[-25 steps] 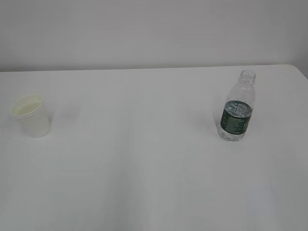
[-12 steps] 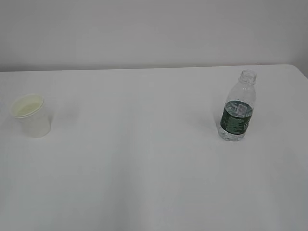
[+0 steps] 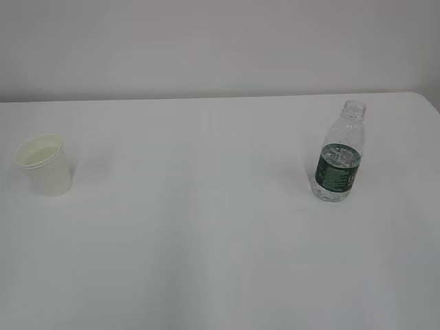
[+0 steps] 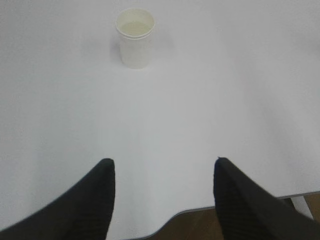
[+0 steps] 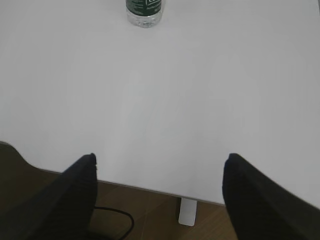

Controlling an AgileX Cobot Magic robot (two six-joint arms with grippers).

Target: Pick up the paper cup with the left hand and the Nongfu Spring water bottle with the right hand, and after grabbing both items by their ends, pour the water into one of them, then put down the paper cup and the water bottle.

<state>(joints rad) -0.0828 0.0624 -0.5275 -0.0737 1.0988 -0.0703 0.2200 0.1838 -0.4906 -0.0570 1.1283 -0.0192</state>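
Left gripper [image 4: 162, 172], jaws apart and empty: paper cup [image 4: 135, 37] upright, well ahead, slightly left. Right gripper [image 5: 159, 172], likewise spread and empty: Nongfu Spring water bottle [image 5: 144, 12] well ahead.

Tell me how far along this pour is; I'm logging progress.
Either nothing has begun or everything is finished; one moment cannot say. The small white tapered paper cup and the clear ribbed plastic bottle with a green label stand upright and apart on the white table, and whether the cup holds water is unclear. In hand: nothing. Both the left claw and right claw are open, back near the table's edge.
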